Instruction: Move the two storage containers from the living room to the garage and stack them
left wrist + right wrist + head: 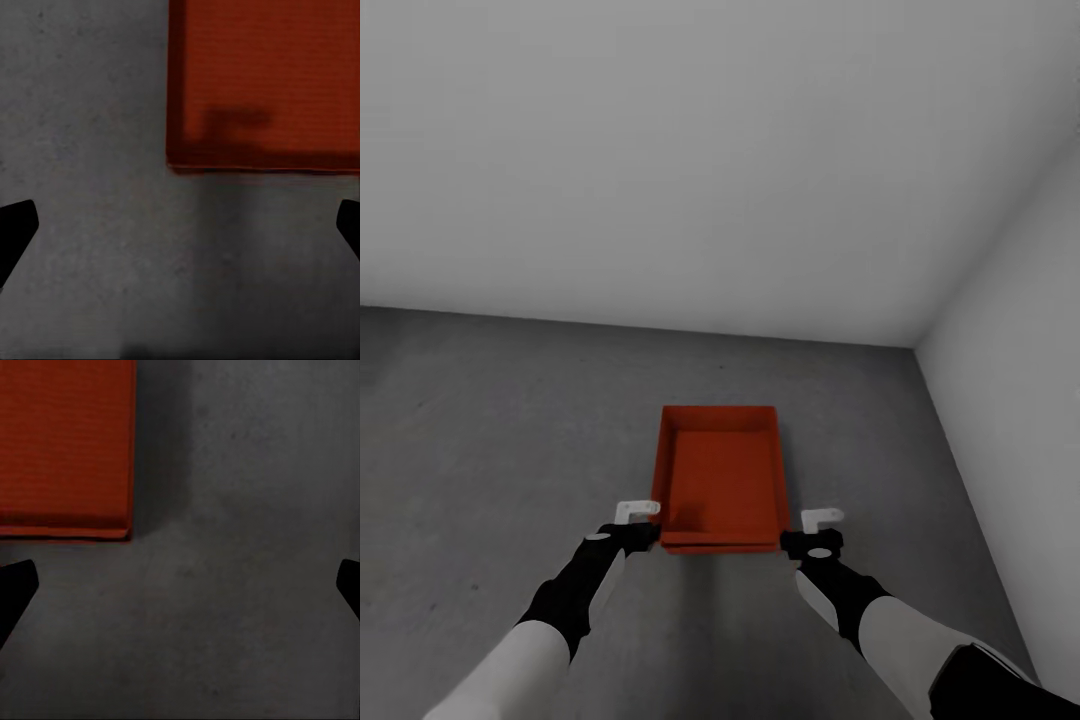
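— Nearest the head camera, what shows?

— Both forearms, white sleeves running into black wrists. They reach forward and down, one to each side of an orange-red bin. The left pincer (638, 512) sits just off the bin's near left corner; the right pincer (822, 518) sits just off its near right corner.

— Is it one bin or two?

— At the near edge a second rim shows just under the upper one, so it looks like the two storage containers (720, 480) nested one inside the other. How the lower one sits cannot be told beyond that rim line. The stack rests on the floor (510, 450), dark grey mottled concrete, between the two pincers and slightly ahead of them.

— Are the pincers holding anything?

— No. In the left wrist view the two dark fingertips (16, 232) stand far apart at the picture's edges with only bare floor between them, and the bin's corner (262, 82) lies ahead of the fingers, apart from them. The right wrist view matches: fingertips (16, 589) spread wide, concrete between them, the bin (67, 442) ahead and to one side, untouched.

— And the room?

— Plain pale grey walls (710, 150) meet the concrete beyond the bin, with a side wall close on the right pincer's side.
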Robot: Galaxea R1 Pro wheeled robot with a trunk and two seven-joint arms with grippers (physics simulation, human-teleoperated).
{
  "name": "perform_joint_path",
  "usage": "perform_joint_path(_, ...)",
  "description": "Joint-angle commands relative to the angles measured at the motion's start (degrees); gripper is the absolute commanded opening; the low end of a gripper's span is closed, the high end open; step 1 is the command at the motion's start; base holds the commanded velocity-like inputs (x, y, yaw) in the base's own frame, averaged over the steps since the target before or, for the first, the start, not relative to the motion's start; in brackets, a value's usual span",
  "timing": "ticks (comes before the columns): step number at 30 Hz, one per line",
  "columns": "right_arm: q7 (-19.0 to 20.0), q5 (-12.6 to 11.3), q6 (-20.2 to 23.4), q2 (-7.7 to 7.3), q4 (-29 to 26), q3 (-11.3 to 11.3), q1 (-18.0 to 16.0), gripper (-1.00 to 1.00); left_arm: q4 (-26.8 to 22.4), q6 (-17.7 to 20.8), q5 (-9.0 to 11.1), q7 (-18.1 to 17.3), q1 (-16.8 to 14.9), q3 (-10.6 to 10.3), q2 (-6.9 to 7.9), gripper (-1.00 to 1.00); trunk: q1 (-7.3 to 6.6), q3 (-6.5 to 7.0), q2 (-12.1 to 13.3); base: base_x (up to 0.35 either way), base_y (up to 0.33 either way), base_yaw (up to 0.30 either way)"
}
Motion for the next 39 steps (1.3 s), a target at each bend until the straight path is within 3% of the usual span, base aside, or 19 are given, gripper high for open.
perform_joint_path(1, -0.4, -0.4, 0.2, -0.01, -0.1, 0.5, 0.0, 1.0, -0.1, 0.3, 0.2, 0.3, 0.0, -0.1, 0.02, 1.0, -0.03, -0.04, 0.0, -0.339, 0.0, 0.0)
perform_joint_path(16, -0.4, -0.4, 0.2, -0.04, -0.1, 0.5, 0.0, 1.0, -0.1, 0.1, 0.2, 0.1, 0.0, -0.2, 0.1, 1.0, -0.03, -0.04, 0.0, -0.315, 0.0, 0.0)
perform_joint_path(39, -0.4, -0.5, 0.2, 0.28, 0.0, 0.5, 0.3, 1.0, 0.2, 0.1, -0.3, 0.0, 0.0, -0.3, 0.31, 1.0, -0.03, 1.69, 0.0, -0.015, 0.0, 0.0)
